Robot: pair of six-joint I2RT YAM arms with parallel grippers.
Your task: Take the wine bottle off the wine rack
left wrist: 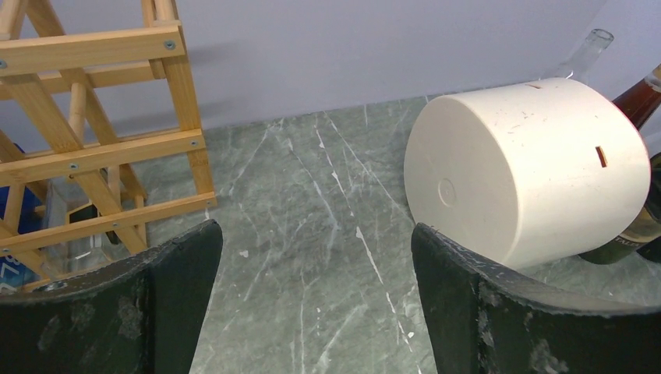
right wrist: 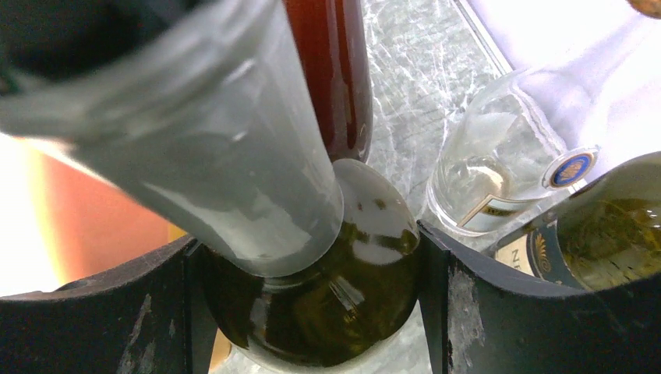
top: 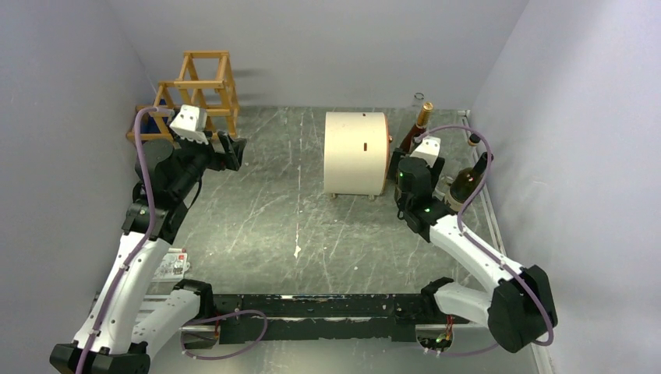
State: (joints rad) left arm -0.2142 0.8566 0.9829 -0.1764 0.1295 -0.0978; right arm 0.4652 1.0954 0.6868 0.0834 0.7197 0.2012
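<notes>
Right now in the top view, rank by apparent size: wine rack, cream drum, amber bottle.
1. wine rack, partly hidden by the left arm
2. cream drum
3. amber bottle, only partly visible

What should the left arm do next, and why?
Probably turn the left gripper left toward the honey-brown wooden lattice wine rack. Its jaws stand open and empty, aimed between the rack and the cream cylindrical drum, while something clear and glassy seems to lie in the rack's lower cell.

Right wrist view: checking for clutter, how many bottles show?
4: dark green bottle between the fingers, its frosted neck upper left, red-brown bottle behind it, clear bottle right, olive bottle far right. More may be hidden.
</notes>
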